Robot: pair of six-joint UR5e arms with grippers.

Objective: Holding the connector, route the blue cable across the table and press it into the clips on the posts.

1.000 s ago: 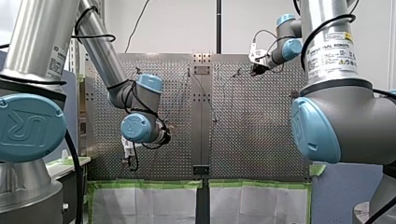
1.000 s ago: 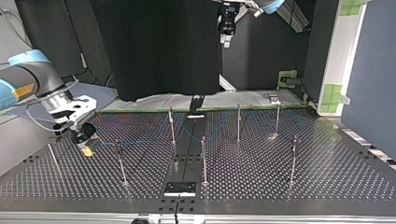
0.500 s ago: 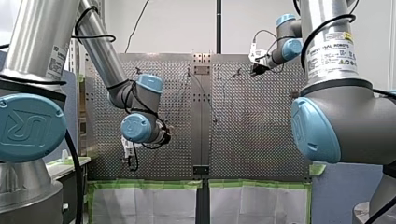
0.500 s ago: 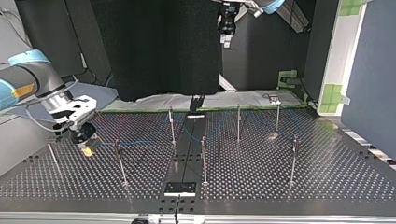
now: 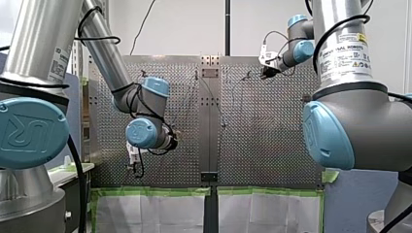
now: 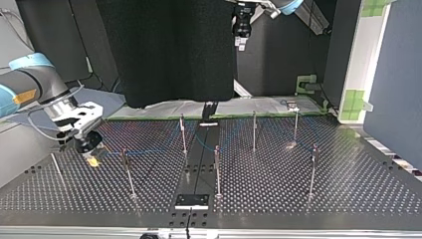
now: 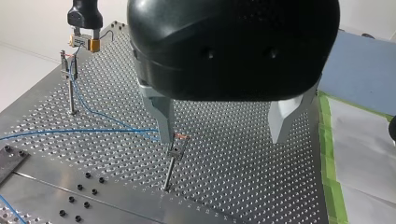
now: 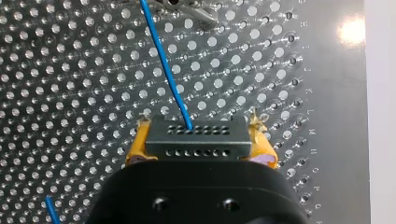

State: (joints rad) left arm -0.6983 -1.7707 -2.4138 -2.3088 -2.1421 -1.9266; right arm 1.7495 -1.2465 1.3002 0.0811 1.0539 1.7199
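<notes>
Left gripper (image 7: 223, 135) agape; right gripper (image 8: 200, 150) tight on connector (image 8: 196, 134)

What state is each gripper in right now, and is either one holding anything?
The left gripper is open, holding nothing.
The right gripper is shut on the connector of the blue cable.

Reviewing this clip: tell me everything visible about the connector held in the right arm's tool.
The dark grey rectangular connector looks like plastic: a flat block whose face shows two rows of small round holes. It sits level across my right arm's tool, clamped at both ends between the yellow pads. A thin blue cable leaves a hole in one row and runs ahead over the perforated metal table.
</notes>
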